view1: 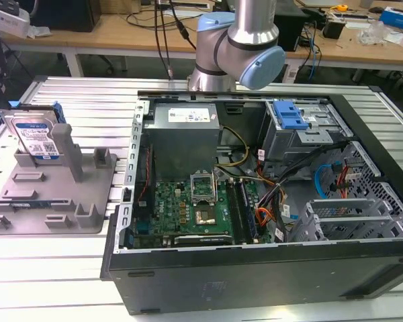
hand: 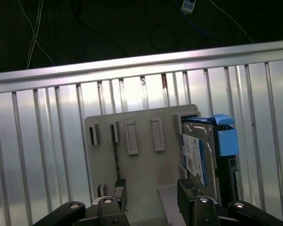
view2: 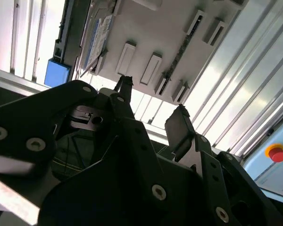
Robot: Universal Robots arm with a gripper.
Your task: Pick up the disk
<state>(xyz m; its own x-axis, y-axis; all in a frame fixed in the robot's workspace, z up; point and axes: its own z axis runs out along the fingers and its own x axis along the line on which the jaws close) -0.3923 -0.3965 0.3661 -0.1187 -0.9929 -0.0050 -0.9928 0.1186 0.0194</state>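
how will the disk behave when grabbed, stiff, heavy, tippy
Probably stiff: the disk is a flat metal slab. Likely heavy for its size, for the same reason. It stands on edge in the grey holder, so a sideways push might tip it.

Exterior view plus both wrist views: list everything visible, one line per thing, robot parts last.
disk: one, silver with blue-and-white label and blue rails, upright in the holder
holder: one, grey, on the table at the exterior view's left
computer: one, black, open, beside the holder
motherboard: one, green, inside the computer
latch: one, blue, on the computer's drive cage
table: one, silver, slatted, under everything
arm: one, silver and blue, behind the computer
pincer: one, black, open, empty, pointed at the holder
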